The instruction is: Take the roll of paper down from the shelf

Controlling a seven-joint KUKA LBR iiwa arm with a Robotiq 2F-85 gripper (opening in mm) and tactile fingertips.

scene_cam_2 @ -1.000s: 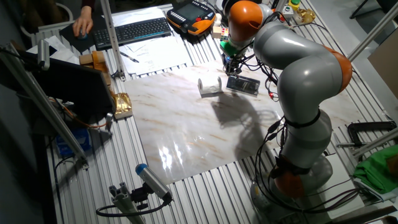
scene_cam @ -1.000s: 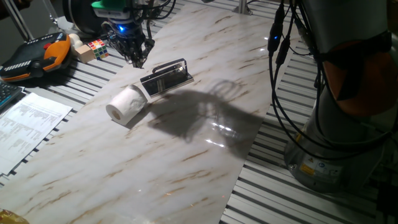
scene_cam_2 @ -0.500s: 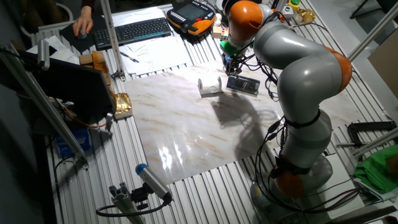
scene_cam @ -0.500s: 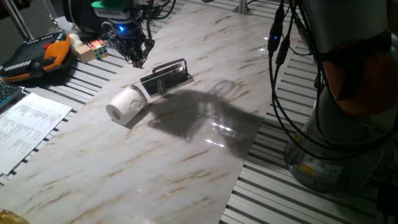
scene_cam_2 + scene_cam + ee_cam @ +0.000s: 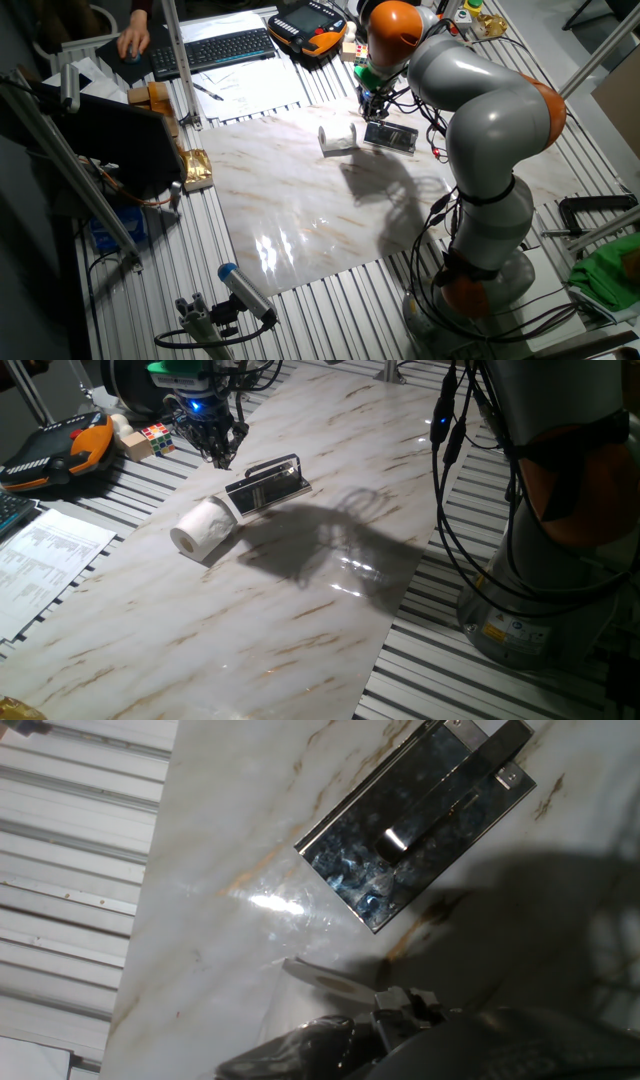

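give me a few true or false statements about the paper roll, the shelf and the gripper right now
1. The roll of paper lies on its side on the marble table. True.
2. The roll sits on the shelf. False: it lies beside the shelf, which holds nothing.
3. The gripper holds the roll. False: it hangs apart from the roll, holding nothing.
4. A black-and-orange case lies off the marble. True.
5. The shelf has a flat metal rail. True.
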